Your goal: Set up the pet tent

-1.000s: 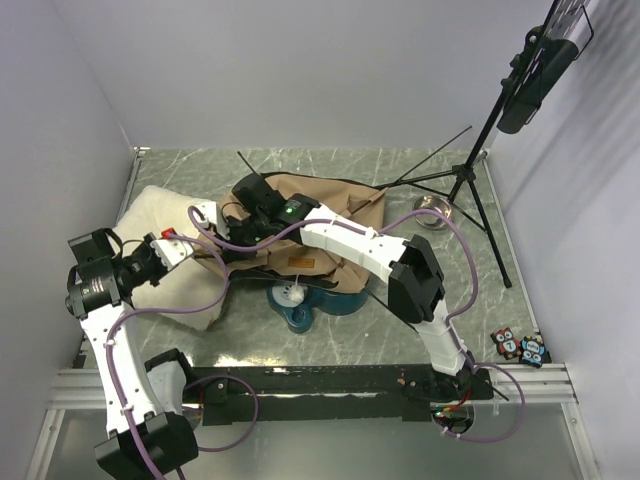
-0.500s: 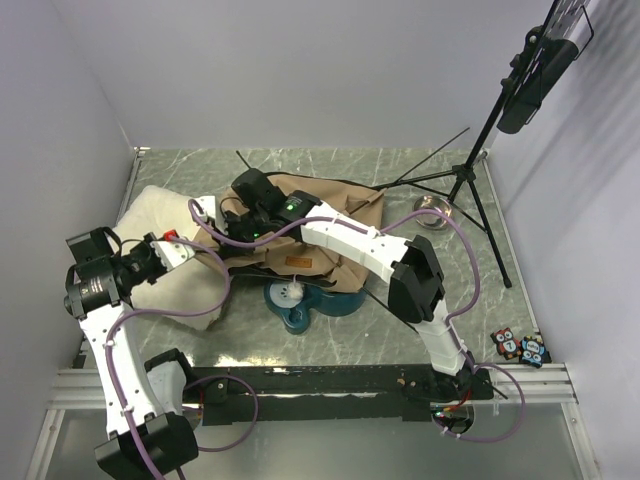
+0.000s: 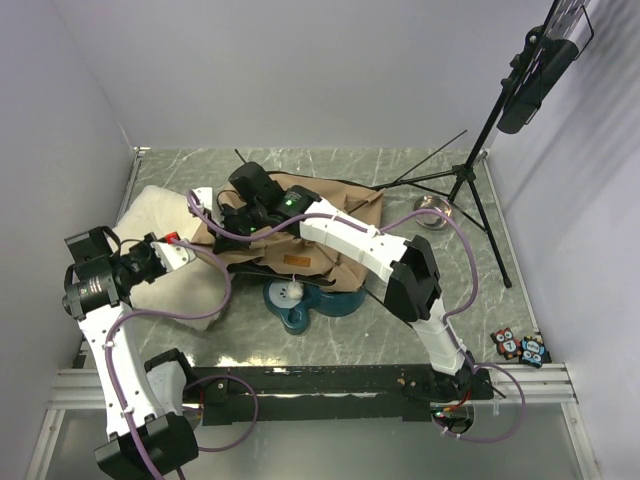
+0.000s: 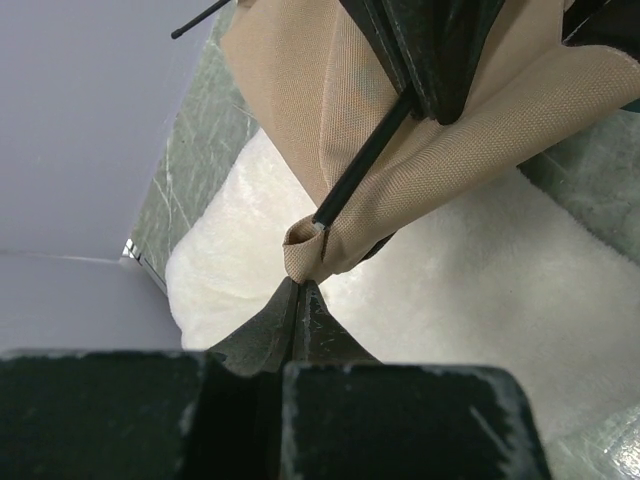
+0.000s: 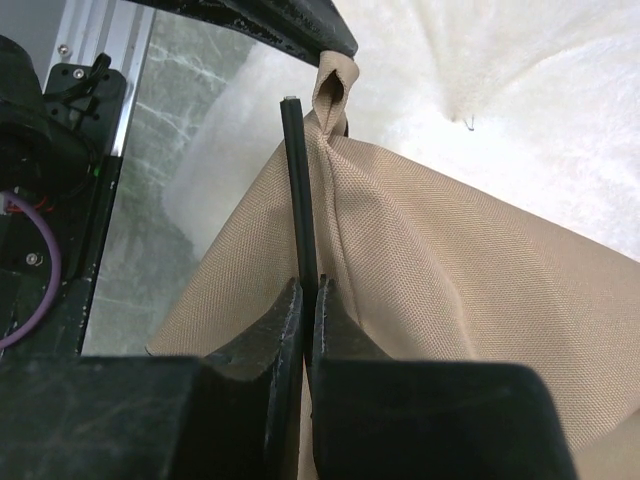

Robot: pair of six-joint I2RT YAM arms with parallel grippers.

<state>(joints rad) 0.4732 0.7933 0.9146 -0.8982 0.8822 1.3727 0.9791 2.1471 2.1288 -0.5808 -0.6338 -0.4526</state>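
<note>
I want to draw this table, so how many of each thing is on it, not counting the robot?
Pet tent: 1
White pillow: 1
Teal thing: 1
Metal bowl: 1
Tripod: 1
Owl toys: 2
Total: 7

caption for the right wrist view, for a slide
Right gripper pinches a thin black pole beside the tan tent corner pinched by the left gripper, cream pillow behind

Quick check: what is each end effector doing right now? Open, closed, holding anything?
Left end effector: closed, pinching the tent corner.
Right end effector: closed on the tent pole.
</note>
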